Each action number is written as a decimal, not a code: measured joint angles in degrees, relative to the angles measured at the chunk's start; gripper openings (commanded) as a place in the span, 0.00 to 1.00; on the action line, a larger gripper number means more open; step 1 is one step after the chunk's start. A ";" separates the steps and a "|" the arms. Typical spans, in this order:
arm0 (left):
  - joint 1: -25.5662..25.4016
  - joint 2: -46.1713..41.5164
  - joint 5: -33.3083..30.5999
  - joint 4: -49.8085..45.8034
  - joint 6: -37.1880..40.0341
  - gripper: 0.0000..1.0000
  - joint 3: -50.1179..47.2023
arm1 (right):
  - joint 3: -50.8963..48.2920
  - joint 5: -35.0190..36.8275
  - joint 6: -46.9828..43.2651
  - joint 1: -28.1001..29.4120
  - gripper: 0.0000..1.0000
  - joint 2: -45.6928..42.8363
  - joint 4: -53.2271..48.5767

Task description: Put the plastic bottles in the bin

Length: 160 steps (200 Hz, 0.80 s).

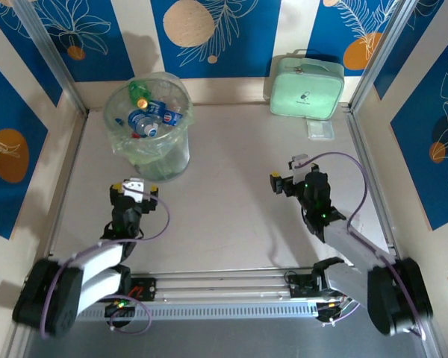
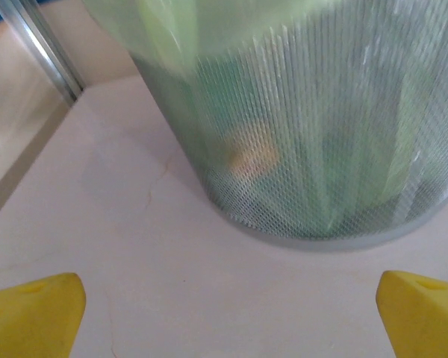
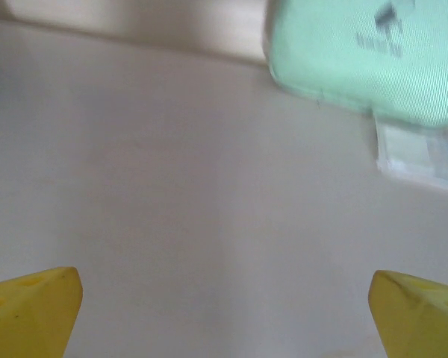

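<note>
Left claw [image 1: 135, 186] gapes above pale tabletop [image 1: 231, 201]; blue-patterned walls [image 1: 235, 41].

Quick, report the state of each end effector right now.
Left end effector: open, holding nothing, facing the bin.
Right end effector: open, holding nothing, above bare table.

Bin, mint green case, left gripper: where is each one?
bin [image 1: 173, 155], top external view, translucent side wall
mint green case [image 1: 306, 89], top external view, middle of its lid
left gripper [image 1: 134, 187], top external view, midway between its fingertips
</note>
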 measured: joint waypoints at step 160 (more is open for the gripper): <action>10.01 25.92 15.43 9.79 -2.73 0.99 14.14 | 1.68 -16.17 7.96 -14.82 0.99 26.18 23.08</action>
